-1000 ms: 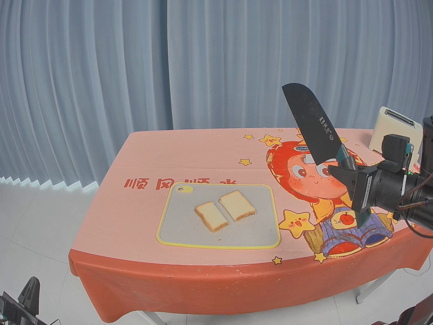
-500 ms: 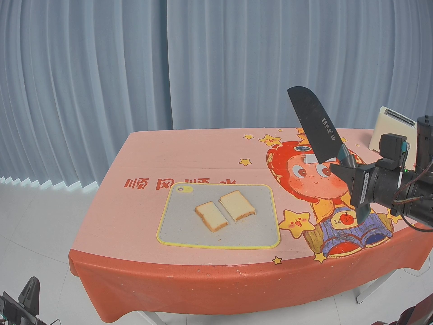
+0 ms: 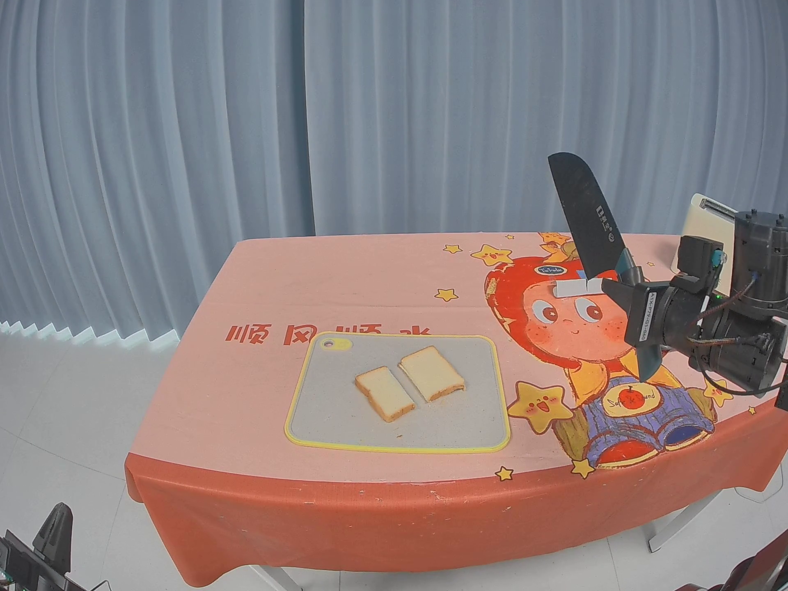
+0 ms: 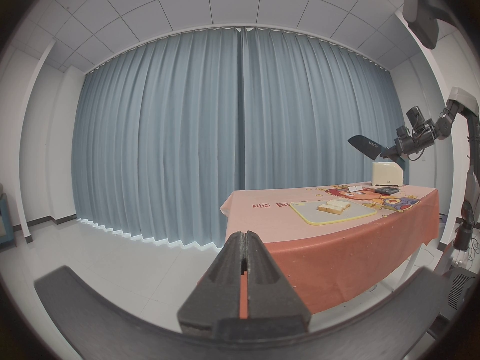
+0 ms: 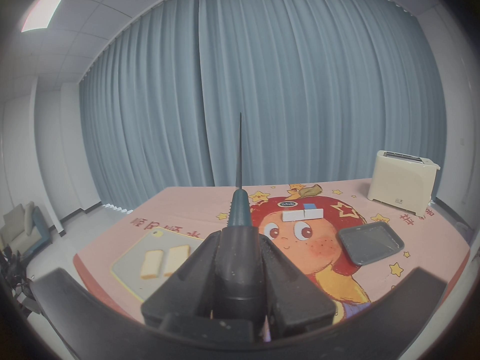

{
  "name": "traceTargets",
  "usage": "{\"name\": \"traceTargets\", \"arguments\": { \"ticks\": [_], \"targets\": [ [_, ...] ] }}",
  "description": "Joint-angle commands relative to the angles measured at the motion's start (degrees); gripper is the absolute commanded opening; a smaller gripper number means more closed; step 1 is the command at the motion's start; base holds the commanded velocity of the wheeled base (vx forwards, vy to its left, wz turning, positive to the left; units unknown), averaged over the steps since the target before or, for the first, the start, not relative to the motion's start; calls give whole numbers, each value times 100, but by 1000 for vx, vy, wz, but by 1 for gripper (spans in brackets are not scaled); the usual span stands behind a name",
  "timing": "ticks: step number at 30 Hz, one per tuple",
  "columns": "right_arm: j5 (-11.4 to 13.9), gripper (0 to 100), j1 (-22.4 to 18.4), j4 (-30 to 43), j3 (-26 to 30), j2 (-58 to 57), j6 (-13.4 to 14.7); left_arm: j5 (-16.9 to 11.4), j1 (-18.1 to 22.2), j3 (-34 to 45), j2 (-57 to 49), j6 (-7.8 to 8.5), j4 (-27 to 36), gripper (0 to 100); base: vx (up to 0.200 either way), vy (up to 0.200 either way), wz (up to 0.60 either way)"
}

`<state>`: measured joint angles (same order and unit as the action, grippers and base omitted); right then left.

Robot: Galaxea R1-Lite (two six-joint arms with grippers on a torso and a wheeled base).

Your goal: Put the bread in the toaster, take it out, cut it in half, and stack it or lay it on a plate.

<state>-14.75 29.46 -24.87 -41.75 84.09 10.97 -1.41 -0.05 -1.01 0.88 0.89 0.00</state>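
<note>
Two bread halves [image 3: 410,382] [image 5: 164,261] [image 4: 334,206] lie side by side on a grey cutting board with a yellow rim [image 3: 328,420] [image 5: 130,271]. My right gripper [image 3: 639,309] [image 5: 239,256] hovers above the table's right side, shut on the teal handle of a dark knife [image 3: 587,215] [image 5: 239,151] whose blade points up and away. A cream toaster [image 3: 707,222] [image 5: 402,181] stands at the far right. A dark plate [image 5: 370,242] lies in front of it. My left gripper [image 4: 243,281] hangs low beside the table's left, shut, holding nothing.
The table wears a pink cloth [image 3: 345,289] with a cartoon print. A small white and blue block [image 3: 579,286] [image 5: 299,213] rests on the print behind the knife. Grey curtains [image 3: 328,84] hang behind the table.
My right arm has drawn the knife to the right and back toward the toaster, with the blade tipping more upright. The bread and the left arm have stayed put.
</note>
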Motion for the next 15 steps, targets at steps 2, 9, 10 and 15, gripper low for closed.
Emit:
{"name": "traceTargets", "arguments": {
  "ticks": [2, 9, 10, 15],
  "targets": [
    [16, 0, -354, -18, -17, 345, -16, 1, -4, 101, -88, -1, 0, 0, 0, 0, 0],
    [51, 0, -644, 8, -105, 336, -69, 1, -4, 101, -88, -1, 0, 0, 0, 0, 0],
    [51, 0, -644, 8, -105, 336, -69, 1, -4, 101, -88, -1, 0, 0, 0, 0, 0],
    [350, 0, -1013, 79, -263, 362, -69, 1, -4, 101, -88, -1, 0, 0, 0, 0, 0]
  ]
}}
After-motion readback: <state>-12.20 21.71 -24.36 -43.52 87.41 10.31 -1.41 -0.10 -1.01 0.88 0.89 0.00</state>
